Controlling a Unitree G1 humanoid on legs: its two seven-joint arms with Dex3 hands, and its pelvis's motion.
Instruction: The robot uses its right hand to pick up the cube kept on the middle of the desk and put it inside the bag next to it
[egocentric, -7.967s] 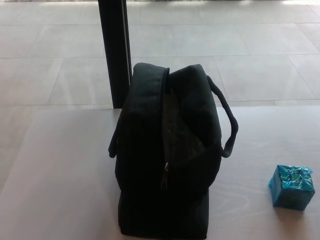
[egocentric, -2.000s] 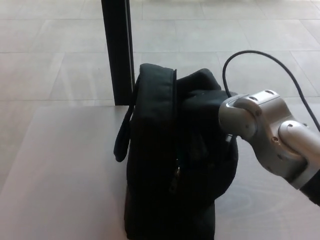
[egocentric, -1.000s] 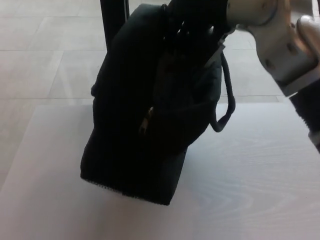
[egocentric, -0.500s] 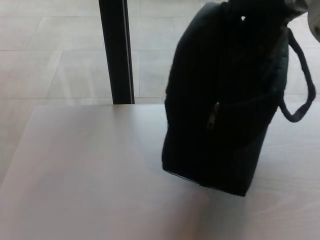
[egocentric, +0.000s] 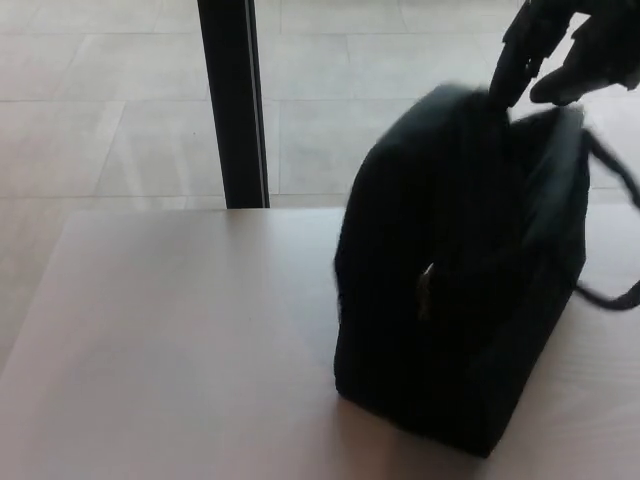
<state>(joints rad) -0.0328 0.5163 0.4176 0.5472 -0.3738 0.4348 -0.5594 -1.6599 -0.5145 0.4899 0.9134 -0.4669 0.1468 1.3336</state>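
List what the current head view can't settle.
- No cube shows anywhere in the head view. The dark walls of the black fabric bag hide its interior, so whether the cube is inside cannot be told.
- The right hand is motion-blurred and cut off by the top edge. Whether it is open or gripping the bag's rim is unclear.
- The bag's strap runs off the right edge.
- The left hand is out of frame.

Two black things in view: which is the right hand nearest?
The bag on the desk: the right hand is just above its top. The post stands far left, behind the desk.
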